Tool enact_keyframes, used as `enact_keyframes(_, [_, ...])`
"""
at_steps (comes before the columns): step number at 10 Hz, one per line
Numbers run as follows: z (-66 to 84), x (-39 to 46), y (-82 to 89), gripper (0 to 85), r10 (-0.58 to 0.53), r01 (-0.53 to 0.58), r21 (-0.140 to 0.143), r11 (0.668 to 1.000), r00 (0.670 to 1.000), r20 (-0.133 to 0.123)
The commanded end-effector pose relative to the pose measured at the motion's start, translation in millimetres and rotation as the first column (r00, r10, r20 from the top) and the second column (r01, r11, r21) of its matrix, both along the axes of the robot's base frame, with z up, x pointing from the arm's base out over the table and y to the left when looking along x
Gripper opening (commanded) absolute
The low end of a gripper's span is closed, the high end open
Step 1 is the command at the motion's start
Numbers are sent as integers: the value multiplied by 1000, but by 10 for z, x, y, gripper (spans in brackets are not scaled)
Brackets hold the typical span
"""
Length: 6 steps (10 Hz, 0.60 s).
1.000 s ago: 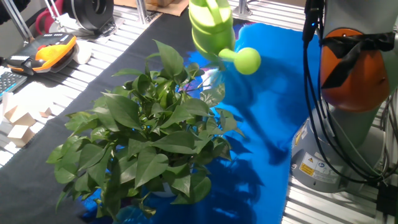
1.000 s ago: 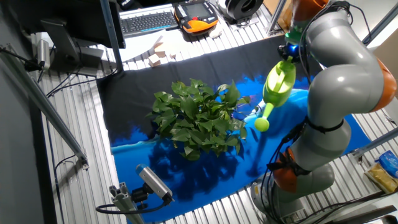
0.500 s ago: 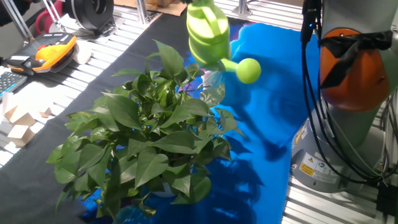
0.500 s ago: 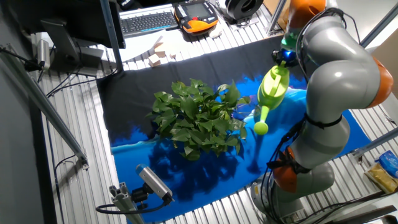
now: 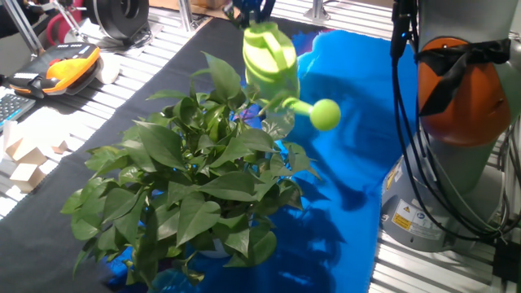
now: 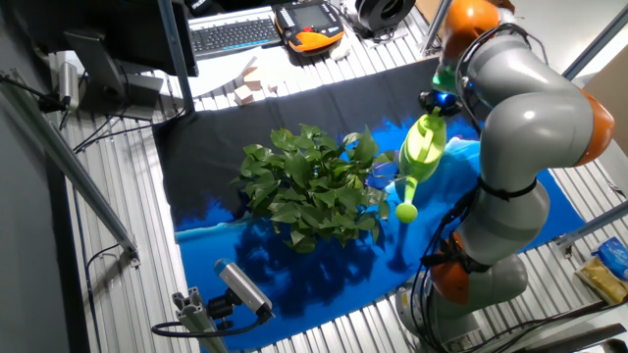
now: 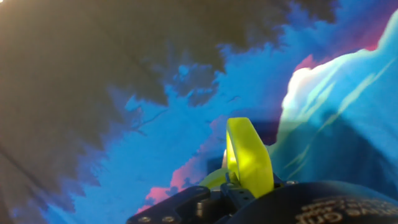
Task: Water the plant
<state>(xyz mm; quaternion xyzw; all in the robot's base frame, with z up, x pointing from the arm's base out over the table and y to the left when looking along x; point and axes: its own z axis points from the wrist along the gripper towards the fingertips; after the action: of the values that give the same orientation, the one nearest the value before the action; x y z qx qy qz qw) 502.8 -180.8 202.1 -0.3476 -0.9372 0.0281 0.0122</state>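
The plant (image 5: 191, 175) is a large bushy pot plant with broad green leaves on the blue and black cloth; it also shows in the other fixed view (image 6: 309, 186). My gripper (image 5: 251, 10) is shut on the handle of the lime-green watering can (image 5: 270, 61), held above the plant's far right edge. The can's round spout head (image 5: 325, 114) points right and slightly down, beside the leaves. In the other fixed view the can (image 6: 420, 152) hangs from my gripper (image 6: 439, 100), right of the plant. In the hand view only the can's handle (image 7: 247, 158) shows between my gripper's jaws (image 7: 233, 186).
The robot base (image 5: 464, 114) with cables stands at the right. Wooden blocks (image 5: 24, 159) and an orange pendant (image 5: 69, 61) lie at the left. A keyboard (image 6: 234, 32) and a monitor stand (image 6: 177, 59) are at the back; a camera (image 6: 240, 289) sits at the front.
The watering can has moved down and toward the plant, with its spout head lower and closer to the leaves. The plant has not moved.
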Motion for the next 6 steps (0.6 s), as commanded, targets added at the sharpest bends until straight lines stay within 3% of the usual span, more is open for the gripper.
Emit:
enact_keyframes(1, [-128,-19,6,0,1,-1,16,1000,1000,2])
enact_keyframes(3, [-178,-44,28,0,5,-5,15,1000,1000,-2])
enact_keyframes(6, [-175,-44,28,0,19,-18,57,998,1000,-15])
